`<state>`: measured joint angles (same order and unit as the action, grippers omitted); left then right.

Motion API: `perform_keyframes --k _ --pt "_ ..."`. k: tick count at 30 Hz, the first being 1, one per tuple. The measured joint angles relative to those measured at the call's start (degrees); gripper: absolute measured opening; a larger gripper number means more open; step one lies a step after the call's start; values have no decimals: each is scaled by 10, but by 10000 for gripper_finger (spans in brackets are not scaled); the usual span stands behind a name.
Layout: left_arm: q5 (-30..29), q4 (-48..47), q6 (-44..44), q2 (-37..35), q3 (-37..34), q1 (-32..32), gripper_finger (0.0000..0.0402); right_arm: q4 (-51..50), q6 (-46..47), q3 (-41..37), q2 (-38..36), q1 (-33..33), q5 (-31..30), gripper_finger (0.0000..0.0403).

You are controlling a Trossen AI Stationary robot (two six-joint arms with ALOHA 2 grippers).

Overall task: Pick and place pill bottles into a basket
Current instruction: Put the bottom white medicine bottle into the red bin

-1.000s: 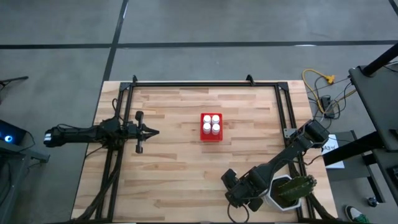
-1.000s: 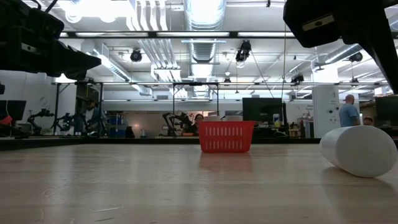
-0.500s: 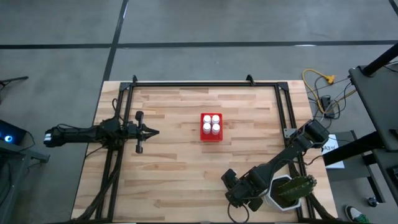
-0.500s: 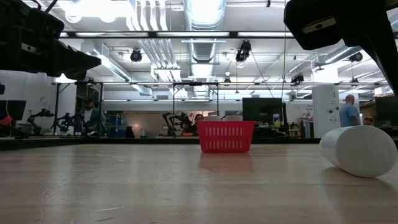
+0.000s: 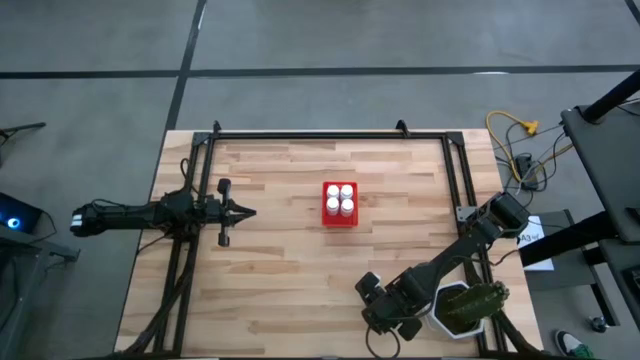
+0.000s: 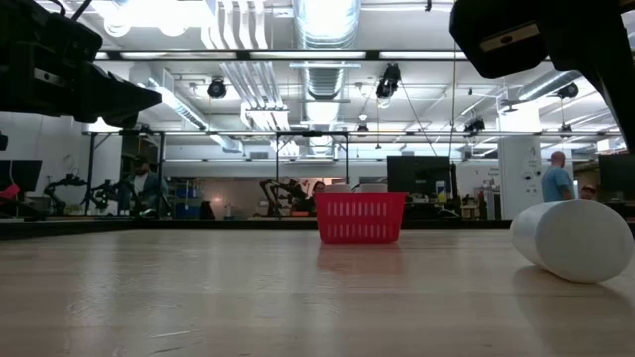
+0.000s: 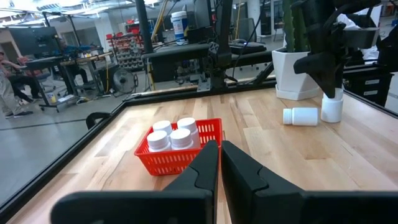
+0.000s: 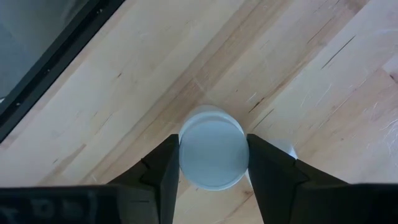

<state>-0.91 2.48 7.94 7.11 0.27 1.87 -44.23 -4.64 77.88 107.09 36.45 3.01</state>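
Right tool (image 8: pixel 213 163) hangs straight over an upright pill bottle (image 8: pixel 213 155), fingers (image 8: pixel 163 171) set either side of its cap and squeezing it, likely lined up for a lift. A second bottle (image 7: pixel 301 116) lies just beside it. Well beyond, the red basket (image 5: pixel 339 218) holds four. Left tool (image 7: pixel 219 163) waits, fingers nearly closed, empty, pointed at basket across the surface (image 5: pixel 280 260).

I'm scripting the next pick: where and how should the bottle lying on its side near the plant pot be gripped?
Grip the lying bottle across the middle of its round body, coming straight down from above with the fingers straddling its width. Its long side rests on the table, so the cap end gives poor purchase.
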Motion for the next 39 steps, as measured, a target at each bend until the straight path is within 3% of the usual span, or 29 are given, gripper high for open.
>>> perform_keyframes --k 11,22,39 --pt "0 0 0 0 0 0 2 -47 8 24 -1 -10 20 145" --pt "0 0 0 0 0 0 2 -136 -25 109 -9 -43 13 145" --pt "0 0 0 1 0 0 2 -218 -161 216 -9 -193 13 145"
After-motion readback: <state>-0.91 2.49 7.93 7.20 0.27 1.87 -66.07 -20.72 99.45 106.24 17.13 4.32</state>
